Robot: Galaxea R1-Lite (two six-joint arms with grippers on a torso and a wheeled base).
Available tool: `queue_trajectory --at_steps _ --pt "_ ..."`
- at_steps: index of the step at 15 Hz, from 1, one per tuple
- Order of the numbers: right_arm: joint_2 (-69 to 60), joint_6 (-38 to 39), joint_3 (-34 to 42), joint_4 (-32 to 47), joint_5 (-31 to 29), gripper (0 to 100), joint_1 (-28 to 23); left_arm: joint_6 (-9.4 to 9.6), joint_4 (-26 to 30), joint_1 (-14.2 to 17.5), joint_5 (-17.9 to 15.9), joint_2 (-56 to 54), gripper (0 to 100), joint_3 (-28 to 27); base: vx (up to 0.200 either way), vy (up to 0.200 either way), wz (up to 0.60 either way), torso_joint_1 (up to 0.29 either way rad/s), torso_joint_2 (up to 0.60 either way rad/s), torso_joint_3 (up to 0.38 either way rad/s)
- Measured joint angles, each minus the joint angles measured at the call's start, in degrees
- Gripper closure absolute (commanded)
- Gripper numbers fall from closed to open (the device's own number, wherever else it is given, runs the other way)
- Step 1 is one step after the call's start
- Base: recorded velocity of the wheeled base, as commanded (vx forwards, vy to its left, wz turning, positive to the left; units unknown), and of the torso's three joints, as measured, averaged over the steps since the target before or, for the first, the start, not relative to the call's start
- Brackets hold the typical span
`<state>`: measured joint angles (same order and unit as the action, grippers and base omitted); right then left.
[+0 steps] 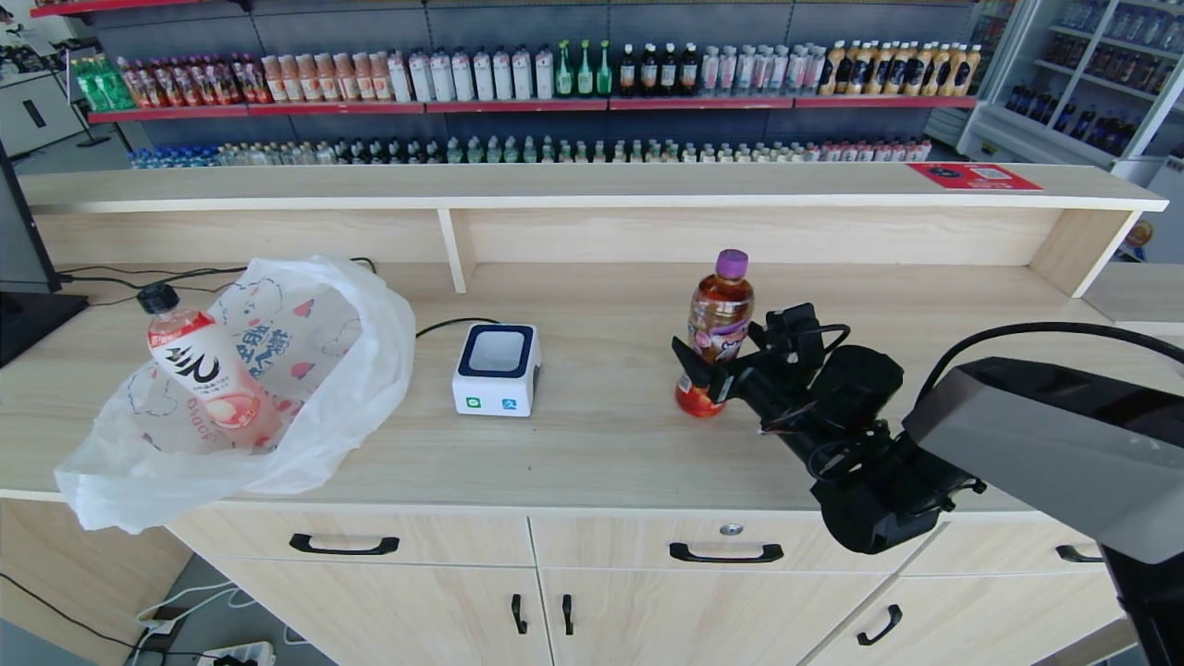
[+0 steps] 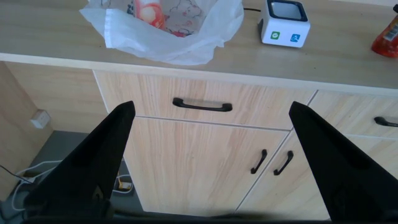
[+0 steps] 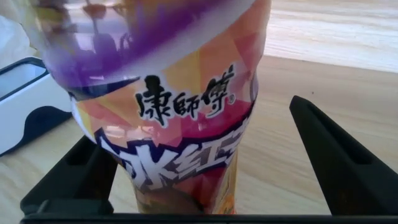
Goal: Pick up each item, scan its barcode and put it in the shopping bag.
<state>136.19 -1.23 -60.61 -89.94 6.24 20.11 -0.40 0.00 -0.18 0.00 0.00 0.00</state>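
Right of centre, the right gripper [image 1: 707, 374], fingers spread, straddles the bottle [image 1: 721, 310], which looks full, stiff and slick; best pinched low on its label.

Purple-capped tea bottle [image 1: 720, 324] upright right of scanner [image 1: 497, 370]; pink bottle [image 1: 203, 370] tilted in white shopping bag [image 1: 370, 370].

A shop: stocked drink shelves [image 1: 518, 106] behind a counter [image 1: 601, 435] bearing a scanner [image 1: 497, 368].
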Motion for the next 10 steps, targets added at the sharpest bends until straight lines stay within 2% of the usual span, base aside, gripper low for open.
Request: queue_trajectory --at_steps 6,7,10 --pt "1.7 0.1 -3.5 0.0 -0.3 0 -0.1 0.07 0.0 0.0 0.0 0.0 0 0.0 0.000 0.000 0.00 0.000 0.00 0.000" --pt "1.9 0.1 -3.8 0.0 -0.6 100 -0.1 0.07 0.0 0.0 0.0 0.0 0 0.0 0.000 0.000 0.00 0.000 0.00 0.000" --pt "2.2 0.8 -5.1 0.0 -1.1 100 -0.1 0.09 0.0 0.0 0.0 0.0 0 0.0 0.000 0.000 0.00 0.000 0.00 0.000"
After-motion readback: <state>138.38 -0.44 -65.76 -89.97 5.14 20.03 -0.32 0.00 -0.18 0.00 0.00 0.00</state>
